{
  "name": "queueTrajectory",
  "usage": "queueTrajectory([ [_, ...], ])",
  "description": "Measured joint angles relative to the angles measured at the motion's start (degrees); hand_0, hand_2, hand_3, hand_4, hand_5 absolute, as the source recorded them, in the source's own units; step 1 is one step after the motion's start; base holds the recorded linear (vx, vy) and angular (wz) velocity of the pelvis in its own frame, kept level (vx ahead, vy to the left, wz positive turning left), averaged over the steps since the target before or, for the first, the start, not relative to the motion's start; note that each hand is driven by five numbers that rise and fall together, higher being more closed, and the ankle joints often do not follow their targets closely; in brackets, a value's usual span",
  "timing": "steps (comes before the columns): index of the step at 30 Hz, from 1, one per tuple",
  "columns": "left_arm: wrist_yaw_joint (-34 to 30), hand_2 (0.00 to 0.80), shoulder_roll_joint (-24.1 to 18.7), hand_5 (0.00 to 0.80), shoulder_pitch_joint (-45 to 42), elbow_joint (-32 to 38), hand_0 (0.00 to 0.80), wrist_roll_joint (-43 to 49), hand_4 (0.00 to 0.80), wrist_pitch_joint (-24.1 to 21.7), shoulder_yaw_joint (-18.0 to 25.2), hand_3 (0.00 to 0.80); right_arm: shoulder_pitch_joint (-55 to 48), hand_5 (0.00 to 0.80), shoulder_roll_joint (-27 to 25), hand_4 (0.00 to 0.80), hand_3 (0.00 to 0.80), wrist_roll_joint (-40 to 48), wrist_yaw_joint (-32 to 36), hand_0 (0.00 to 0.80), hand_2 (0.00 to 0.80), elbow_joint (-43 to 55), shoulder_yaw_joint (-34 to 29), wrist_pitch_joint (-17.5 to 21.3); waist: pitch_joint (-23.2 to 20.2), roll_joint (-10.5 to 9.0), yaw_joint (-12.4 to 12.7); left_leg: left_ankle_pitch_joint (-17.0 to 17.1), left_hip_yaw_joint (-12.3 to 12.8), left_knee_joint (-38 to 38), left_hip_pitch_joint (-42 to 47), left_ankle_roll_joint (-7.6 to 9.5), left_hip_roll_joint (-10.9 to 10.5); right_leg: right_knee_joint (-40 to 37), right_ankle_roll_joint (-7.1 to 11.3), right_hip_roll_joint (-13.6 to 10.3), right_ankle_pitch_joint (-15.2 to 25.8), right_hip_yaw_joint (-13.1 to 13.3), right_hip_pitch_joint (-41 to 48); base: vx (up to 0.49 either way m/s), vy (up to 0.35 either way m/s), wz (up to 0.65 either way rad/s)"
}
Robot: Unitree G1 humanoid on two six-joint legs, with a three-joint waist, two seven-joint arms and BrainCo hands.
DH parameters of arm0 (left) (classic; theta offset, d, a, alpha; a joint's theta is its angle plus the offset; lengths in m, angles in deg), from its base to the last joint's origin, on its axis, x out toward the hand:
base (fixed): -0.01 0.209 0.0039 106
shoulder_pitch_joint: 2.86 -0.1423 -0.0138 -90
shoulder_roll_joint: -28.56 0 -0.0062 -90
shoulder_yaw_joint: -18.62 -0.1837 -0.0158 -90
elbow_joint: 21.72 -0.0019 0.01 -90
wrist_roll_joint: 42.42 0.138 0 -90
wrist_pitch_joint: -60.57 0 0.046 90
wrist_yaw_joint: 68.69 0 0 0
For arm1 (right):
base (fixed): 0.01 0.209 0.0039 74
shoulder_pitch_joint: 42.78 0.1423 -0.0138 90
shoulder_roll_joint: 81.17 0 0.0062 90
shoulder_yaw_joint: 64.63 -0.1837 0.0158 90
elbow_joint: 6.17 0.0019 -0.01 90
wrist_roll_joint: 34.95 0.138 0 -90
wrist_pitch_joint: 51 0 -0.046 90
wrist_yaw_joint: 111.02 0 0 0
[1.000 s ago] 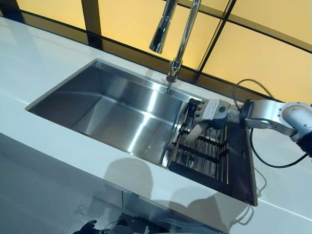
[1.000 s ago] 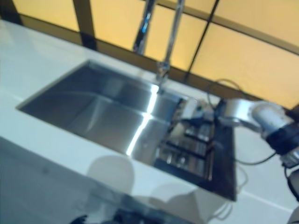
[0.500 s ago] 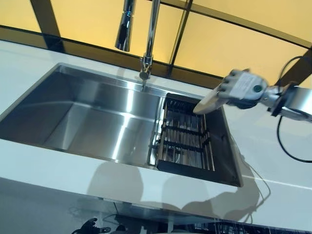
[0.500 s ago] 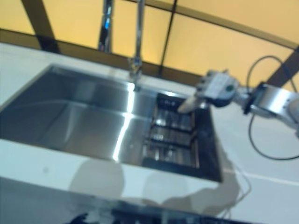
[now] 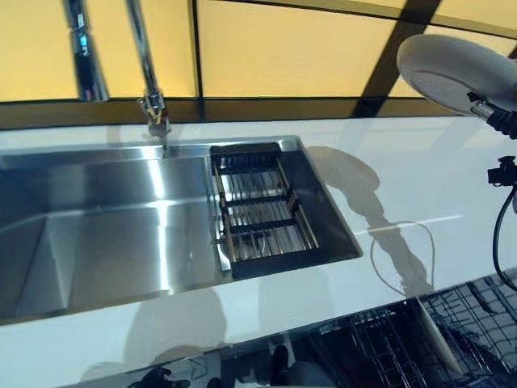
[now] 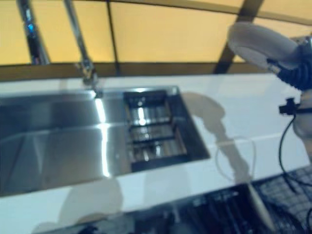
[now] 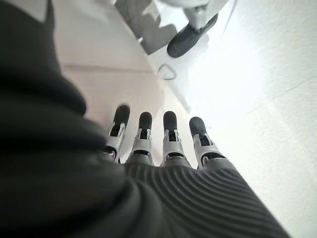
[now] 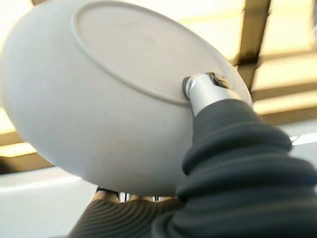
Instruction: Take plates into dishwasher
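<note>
A white plate [image 5: 456,69] is held high at the far right, above the white counter [image 5: 404,178], with its underside towards the right wrist view [image 8: 99,109]. My right hand [image 8: 208,91] is shut on it, thumb pressed on the base ring and fingers curled under the rim. The dark wire rack of the open dishwasher [image 5: 404,339] shows below the counter's front edge at the lower right. My left hand [image 7: 153,144] hangs low with straight fingers, empty, over the floor.
A steel sink [image 5: 97,234] fills the left of the counter, with a dark wire drainer rack [image 5: 262,214] in its right end and a tall tap [image 5: 149,81] behind it. A pale thin thing [image 5: 436,343] stands in the dishwasher rack.
The camera has swung right, bringing the dishwasher into view. My right hand has lifted the plate from the sink's drainer rack, up and to the right.
</note>
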Motion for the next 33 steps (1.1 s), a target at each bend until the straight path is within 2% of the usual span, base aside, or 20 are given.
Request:
queueTrajectory([
  [1,-0.02,0.0,-0.15,0.0,0.21,-0.32,0.0,-0.33,0.0,-0.01,-0.31,0.0,-0.01,0.8,0.88,0.8,0.8,1.31,0.1,0.8,0.8,0.06,-0.52,-0.4,-0.19,-0.26,0.38,0.01,0.21,-0.01,0.03,-0.05,0.05,0.06,0.06,-0.78,-0.3,-0.21,0.88,-0.062,-0.046,-0.54],
  [2,-0.01,0.0,-0.48,0.0,0.34,-1.01,0.0,-0.49,0.0,-0.06,-0.77,0.0,-0.01,0.8,2.38,0.8,0.8,3.21,0.13,0.8,0.8,0.06,-1.08,-1.07,-0.78,-1.22,1.11,-0.13,1.09,0.01,0.06,-1.19,-0.18,-0.18,-0.62,-2.38,1.18,-0.23,2.59,-0.073,-0.072,-0.59],
  [3,0.02,0.0,-0.72,0.0,0.47,-1.69,0.0,-0.77,0.0,-0.2,-0.86,0.0,-0.06,0.8,4.48,0.8,0.8,4.81,0.23,0.8,0.8,-0.01,-1.12,-1.72,-1.22,-2.09,1.42,0.26,1.67,0.2,-0.03,-2.85,-0.18,-3.35,-0.38,-1.5,0.55,-0.15,3.71,-0.081,-0.089,-0.72],
  [4,-0.09,0.0,-0.63,0.0,0.59,-1.81,0.0,-0.78,0.0,-0.36,-0.93,0.0,-0.15,0.8,6.22,0.8,0.8,6.04,0.4,0.8,0.8,-0.29,-1.14,-2.02,-1.27,-2.32,1.67,0.13,1.61,1.32,-0.59,-2.99,0.42,-4.85,-0.94,-0.67,0.95,-0.03,4.04,-0.074,-0.1,-0.71],
  [5,-0.27,0.0,-0.44,0.0,0.94,-2.1,0.0,-0.79,0.0,-0.42,-1.08,0.0,-0.47,0.8,8.18,0.8,0.8,7.27,0.6,0.8,0.8,-1.21,-1.12,-2.56,-1.18,-3.07,1.93,-1.06,1.37,3.45,-2.64,-1.96,0.3,-6.06,-1.51,-0.5,1.37,0.32,3.93,-0.045,-0.108,-0.72],
  [6,-0.37,0.0,0.17,0.0,1.07,-2.09,0.0,-0.88,0.0,-0.43,-1.16,0.0,-0.67,0.8,8.52,0.8,0.8,8.2,0.69,0.8,0.8,-2.17,-1.17,-3.21,-1.49,-3.24,1.94,-1.15,0.9,1.53,-2.97,-0.96,-1.76,-7.16,-1.45,-0.38,1.49,1.37,2.82,-0.038,-0.133,-1.05],
  [7,-0.57,0.0,0.11,0.0,0.83,-2.0,0.0,-0.94,0.0,-0.69,-1.02,0.0,-0.63,0.8,9.72,0.8,0.8,8.95,0.79,0.8,0.8,-2.97,-1.37,-3.74,-1.73,-3.08,2.98,0.34,-0.19,-0.62,-2.9,-0.84,-3.15,-9.8,-0.32,0.36,2.46,2.46,2.26,-0.034,-0.159,-1.12],
  [8,-0.73,0.0,-0.22,0.0,0.61,-2.17,0.0,-1.15,0.0,-0.52,-0.83,0.0,-1.33,0.8,10.74,0.8,0.8,9.35,0.91,0.8,0.8,-3.0,-1.38,-4.19,-1.57,-3.47,2.41,0.5,1.6,-0.44,-3.16,-1.06,-2.47,-12.05,0.24,0.26,3.69,2.43,2.61,-0.039,-0.16,-0.88],
  [10,-0.76,0.0,-0.18,0.0,-0.23,-2.44,0.0,-1.12,0.0,-0.68,-0.97,0.0,-5.48,0.8,11.84,0.8,0.8,10.49,0.93,0.8,0.8,-3.66,-1.8,-4.9,-1.83,-2.29,0.66,1.61,3.31,-0.3,-2.82,-2.04,0.44,-10.43,-2.23,-0.1,2.12,-1.43,3.67,-0.041,-0.193,-0.36],
  [11,-0.79,0.0,-0.15,0.0,-0.31,-2.43,0.0,-1.11,0.0,-0.73,-1.01,0.0,-7.01,0.8,11.9,0.8,0.8,10.91,0.91,0.8,0.8,-3.64,-2.13,-5.38,-2.37,-1.69,0.64,1.61,4.9,-0.07,-2.82,-2.59,1.91,-9.5,-1.65,-1.15,1.78,-2.31,3.73,-0.032,-0.222,-0.62],
  [12,-0.78,0.0,-0.65,0.0,-0.27,-2.43,0.0,-1.1,0.0,-0.83,-1.0,0.0,-7.44,0.8,12.37,0.8,0.8,10.97,0.92,0.8,0.8,-3.64,-2.44,-5.54,-2.77,-1.97,0.81,1.81,5.83,-0.07,-2.82,-3.13,2.74,-9.94,-1.43,-2.46,1.92,-2.78,3.92,-0.035,-0.212,-0.77],
  [14,-0.8,0.0,-2.06,0.0,-0.24,-2.62,0.0,-1.08,0.0,-0.75,-1.01,0.0,-7.46,0.8,14.43,0.8,0.8,11.51,0.91,0.8,0.8,-3.6,-3.37,-5.57,-3.81,-4.12,0.26,2.5,7.07,-0.13,-2.95,-4.62,2.95,-12.34,0.58,-4.77,4.35,-3.09,5.48,-0.06,-0.229,-0.55],
  [15,-0.63,0.0,-2.59,0.0,-0.2,-2.83,0.0,-1.0,0.0,-0.69,-0.73,0.0,-7.42,0.8,15.5,0.8,0.8,11.68,0.9,0.8,0.8,-3.5,-3.44,-5.62,-4.93,-6.12,-0.04,3.24,8.22,-0.19,-2.86,-6.3,2.3,-13.42,2.15,-4.91,6.92,-2.79,6.38,-0.081,-0.296,-0.54],
  [17,-0.55,0.0,-0.56,0.0,1.47,-2.2,0.0,-0.85,0.0,-0.72,-0.3,0.0,-6.96,0.8,15.63,0.8,0.8,12.15,0.72,0.8,0.8,-3.61,-3.51,-5.64,-4.0,-4.8,-0.91,3.48,9.27,-0.46,-3.17,-6.69,2.83,-14.61,2.15,-4.13,6.8,-2.67,5.77,-0.065,-0.313,-0.44],
  [19,-0.56,0.0,0.55,0.0,2.24,-1.95,0.0,-0.66,0.0,-0.8,-0.05,0.0,-8.97,0.8,16.75,0.8,0.8,12.72,0.74,0.8,0.8,-4.83,-3.39,-5.96,-3.66,-4.15,-2.42,3.86,8.34,-0.5,-3.9,-6.84,3.28,-14.62,2.38,-3.87,6.44,-2.49,5.41,-0.029,-0.295,-0.15],
  [21,-0.09,0.0,-0.21,0.0,2.67,-2.07,0.0,-0.49,0.0,-1.23,0.87,0.0,-12.01,0.8,18.08,0.8,0.8,13.2,0.46,0.8,0.8,-5.28,-3.51,-6.47,-3.71,-5.65,-3.5,4.54,7.46,-0.5,-4.2,-7.36,2.97,-14.61,2.77,-4.07,2.32,-0.41,5.44,-0.006,-0.225,-0.1],
  [22,0.22,0.0,-0.52,0.0,2.75,-2.49,0.0,-0.3,0.0,-1.35,1.13,0.0,-12.55,0.8,19.01,0.8,0.8,13.24,0.26,0.8,0.8,-5.3,-3.52,-6.6,-3.74,-6.08,-4.27,4.92,7.13,-0.49,-4.62,-7.48,3.17,-14.7,0.35,-3.39,0.75,1.07,5.23,0.011,-0.242,0.14],
  [24,0.24,0.0,0.34,0.0,3.27,-3.17,0.0,-0.16,0.0,-1.97,1.09,0.0,-13.07,0.8,19.27,0.8,0.8,13.34,-0.3,0.8,0.8,-5.47,-3.61,-7.01,-3.31,-4.91,-5.96,5.8,5.28,-0.47,-5.74,-7.57,3.72,-14.97,0.03,-1.85,0.48,3.19,4.93,0.018,-0.264,0.23],
  [27,0.22,0.0,1.68,0.0,2.9,-3.19,0.0,-0.15,0.0,-3.19,1.07,0.0,-13.62,0.8,19.81,0.8,0.8,13.33,-0.35,0.8,0.8,-5.98,-3.41,-7.81,-3.86,-3.84,-5.61,6.41,4.71,-0.45,-5.76,-7.61,3.93,-15.0,-0.1,-1.48,0.45,3.27,4.92,0.018,-0.199,0.08],
  [33,0.17,0.0,2.27,0.0,2.32,-3.24,0.0,-0.15,0.0,-4.19,1.06,0.0,-13.63,0.8,23.68,0.8,0.8,11.59,0.05,0.8,0.8,-6.01,-2.64,-8.22,-3.96,-3.9,-5.29,6.81,4.16,-0.43,-5.72,-7.32,3.86,-15.01,-0.29,-1.38,0.74,3.18,5.22,0.026,-0.133,0.05],
])
